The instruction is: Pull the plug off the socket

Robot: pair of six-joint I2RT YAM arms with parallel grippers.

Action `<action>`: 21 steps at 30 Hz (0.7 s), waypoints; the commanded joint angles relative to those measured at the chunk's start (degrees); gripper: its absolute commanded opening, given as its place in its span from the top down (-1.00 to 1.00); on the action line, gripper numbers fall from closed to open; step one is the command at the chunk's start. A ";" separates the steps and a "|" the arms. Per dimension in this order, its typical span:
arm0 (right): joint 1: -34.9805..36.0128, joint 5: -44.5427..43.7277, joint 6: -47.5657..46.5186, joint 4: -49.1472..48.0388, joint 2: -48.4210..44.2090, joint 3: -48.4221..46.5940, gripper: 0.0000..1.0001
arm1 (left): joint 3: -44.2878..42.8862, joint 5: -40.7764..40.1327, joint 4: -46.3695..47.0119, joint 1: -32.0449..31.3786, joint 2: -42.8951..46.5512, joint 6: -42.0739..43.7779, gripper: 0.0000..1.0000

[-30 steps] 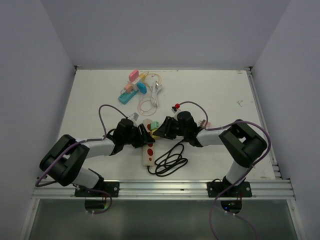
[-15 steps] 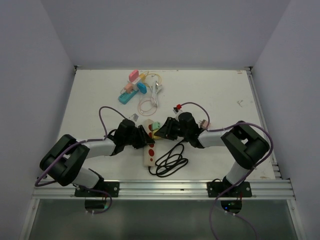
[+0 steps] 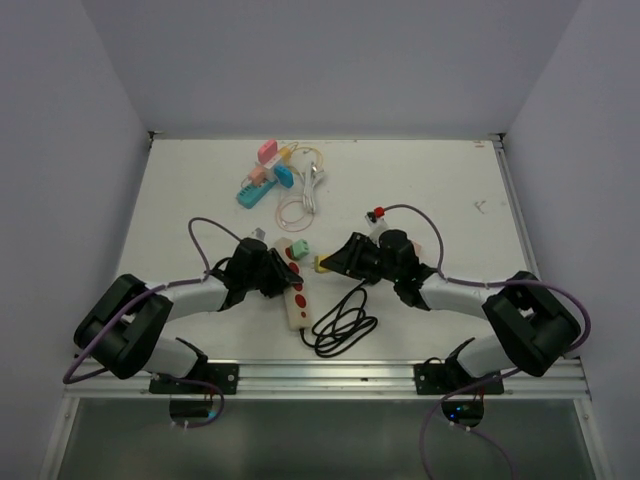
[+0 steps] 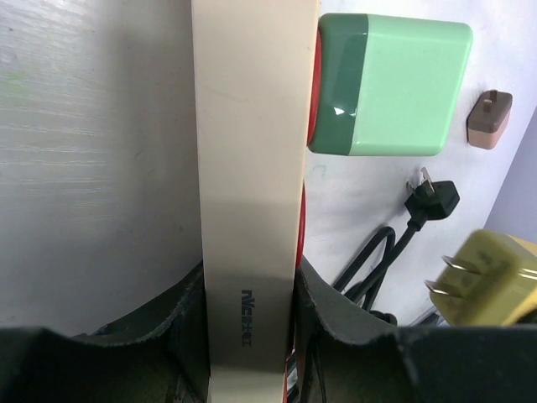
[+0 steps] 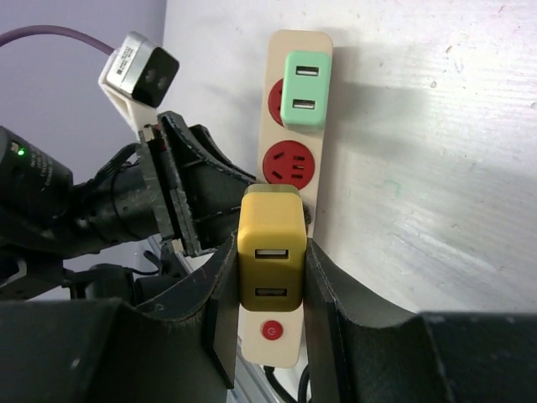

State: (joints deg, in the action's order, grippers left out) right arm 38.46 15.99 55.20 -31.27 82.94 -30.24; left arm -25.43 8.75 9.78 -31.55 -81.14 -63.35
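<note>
My left fingers [image 4: 159, 336] were clamped on the strip [image 4: 247, 168], which lay on the counter [image 3: 450, 180]. My right fingers [image 5: 336, 323] gripped the yellow plug [image 5: 269, 252], its prongs bare, just beside the strip. The hold was on smooth sides, so I judged it could slip, or knock the green plug [image 4: 390, 84].

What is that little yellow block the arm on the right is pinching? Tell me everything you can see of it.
The yellow plug is a small boxy adapter, plastic by the look, with rounded corners and two slot-shaped ports on its face. Two bare metal prongs stick out of its back, so it is out of the socket. The right gripper clamps its two sides, holding it beside the power strip without touching it.
</note>
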 commanded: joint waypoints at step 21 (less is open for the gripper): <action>-25.19 2.11 -6.95 5.52 6.26 -5.88 0.79 | 1.52 0.12 -7.58 0.96 1.25 12.37 1.00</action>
State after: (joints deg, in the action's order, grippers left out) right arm 13.37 14.98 49.84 -24.36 86.32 -32.16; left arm -26.00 9.72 8.05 -30.89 -79.70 -56.73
